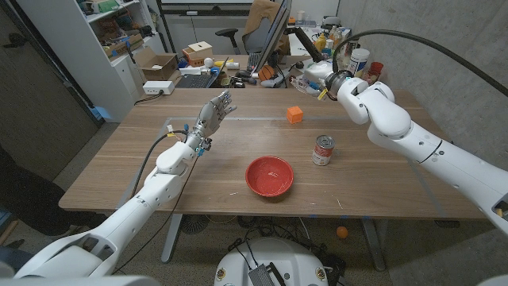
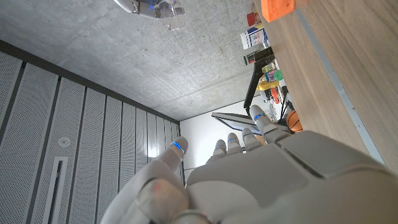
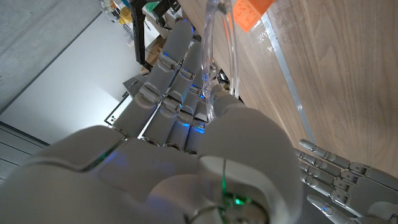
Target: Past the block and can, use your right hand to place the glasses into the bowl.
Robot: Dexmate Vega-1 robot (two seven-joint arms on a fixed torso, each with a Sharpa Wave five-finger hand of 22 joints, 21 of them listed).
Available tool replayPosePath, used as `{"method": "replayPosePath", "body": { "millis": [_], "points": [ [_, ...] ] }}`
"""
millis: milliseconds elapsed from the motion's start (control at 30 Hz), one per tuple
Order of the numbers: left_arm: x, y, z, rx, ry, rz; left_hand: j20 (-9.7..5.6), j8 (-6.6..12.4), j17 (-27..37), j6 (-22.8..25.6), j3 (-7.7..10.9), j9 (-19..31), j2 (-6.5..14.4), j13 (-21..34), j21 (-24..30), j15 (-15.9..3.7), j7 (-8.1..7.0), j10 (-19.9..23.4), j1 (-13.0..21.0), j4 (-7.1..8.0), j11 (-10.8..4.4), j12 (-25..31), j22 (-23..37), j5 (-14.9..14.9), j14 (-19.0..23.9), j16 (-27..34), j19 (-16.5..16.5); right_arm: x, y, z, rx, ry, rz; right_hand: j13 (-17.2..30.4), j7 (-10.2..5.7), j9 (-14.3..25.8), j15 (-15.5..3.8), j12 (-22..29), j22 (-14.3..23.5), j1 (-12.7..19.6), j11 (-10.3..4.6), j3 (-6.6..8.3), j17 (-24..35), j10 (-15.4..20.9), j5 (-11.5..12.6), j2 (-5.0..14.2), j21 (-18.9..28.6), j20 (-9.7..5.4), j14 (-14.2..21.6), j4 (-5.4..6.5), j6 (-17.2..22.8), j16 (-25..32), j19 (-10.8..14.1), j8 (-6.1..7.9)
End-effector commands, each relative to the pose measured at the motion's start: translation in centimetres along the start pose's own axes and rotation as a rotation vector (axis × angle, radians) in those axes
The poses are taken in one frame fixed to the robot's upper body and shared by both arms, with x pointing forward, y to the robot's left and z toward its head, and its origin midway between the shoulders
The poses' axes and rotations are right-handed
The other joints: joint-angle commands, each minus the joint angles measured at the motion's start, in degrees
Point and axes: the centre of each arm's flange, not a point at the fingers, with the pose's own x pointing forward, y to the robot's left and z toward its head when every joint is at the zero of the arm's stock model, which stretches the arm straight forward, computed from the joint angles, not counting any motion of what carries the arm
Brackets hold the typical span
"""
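The clear-framed glasses (image 3: 217, 43) are pinched in my right hand (image 3: 186, 143), which hangs above the table's far right edge (image 1: 317, 74). In the left wrist view the glasses (image 2: 173, 12) show small, under that same hand. The orange block (image 1: 295, 114) sits on the table just in front of the hand. The red-labelled can (image 1: 323, 149) stands upright nearer to me. The red bowl (image 1: 269, 175) rests near the front middle with nothing in it. My left hand (image 1: 213, 114) is raised over the left middle of the table, fingers spread and holding nothing.
Behind the far edge lie a keyboard (image 1: 194, 79), cardboard boxes (image 1: 197, 52), bottles (image 1: 359, 60) and an office chair (image 1: 255, 32). A pale tape line (image 1: 246, 119) crosses the wooden table (image 1: 119, 171) near the block.
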Motion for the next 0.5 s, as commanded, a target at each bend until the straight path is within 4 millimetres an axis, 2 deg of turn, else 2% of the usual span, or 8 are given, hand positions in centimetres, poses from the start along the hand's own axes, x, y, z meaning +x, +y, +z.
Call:
{"method": "replayPosePath", "body": {
  "millis": [33, 500],
  "points": [
    [-0.7, -0.2, 0.1, 0.000, 0.005, -0.002, -0.07, 0.09, 0.1, 0.2, -0.06, 0.3, 5.4, 0.2, -0.3, -0.07, 0.18, -0.1, -0.4, 0.12, 0.04, 0.2, 0.2, 0.4, 0.3, 0.2, 0.2, -1.2, -1.3, 3.4, -0.027, -0.114, -0.052, 0.2, -5.22, 0.1, -1.33, 0.2, -0.1, 0.1, -0.05, 0.62, 0.3, 0.4, 0.4, 0.77, 0.6, -0.84, 0.7, 0.91, 5.8, -0.3, -0.1, 0.22],
    [-1.2, -0.1, 0.5, 0.010, -0.005, 0.001, -0.10, 0.09, 0.0, 0.2, -0.06, 0.3, 5.4, 0.2, -0.5, -0.09, 0.19, 0.0, -0.4, 0.11, -0.01, 0.2, 0.3, 0.4, 0.4, 0.2, 0.3, -2.5, -1.8, 6.3, -0.053, -0.213, -0.076, 0.4, -5.29, 0.1, -1.22, 0.3, -0.3, -0.4, -0.11, 0.37, 0.7, 0.8, 0.4, 0.53, 1.2, -0.84, 0.8, 1.32, 6.2, -0.8, -0.6, 0.32]
  ]
}}
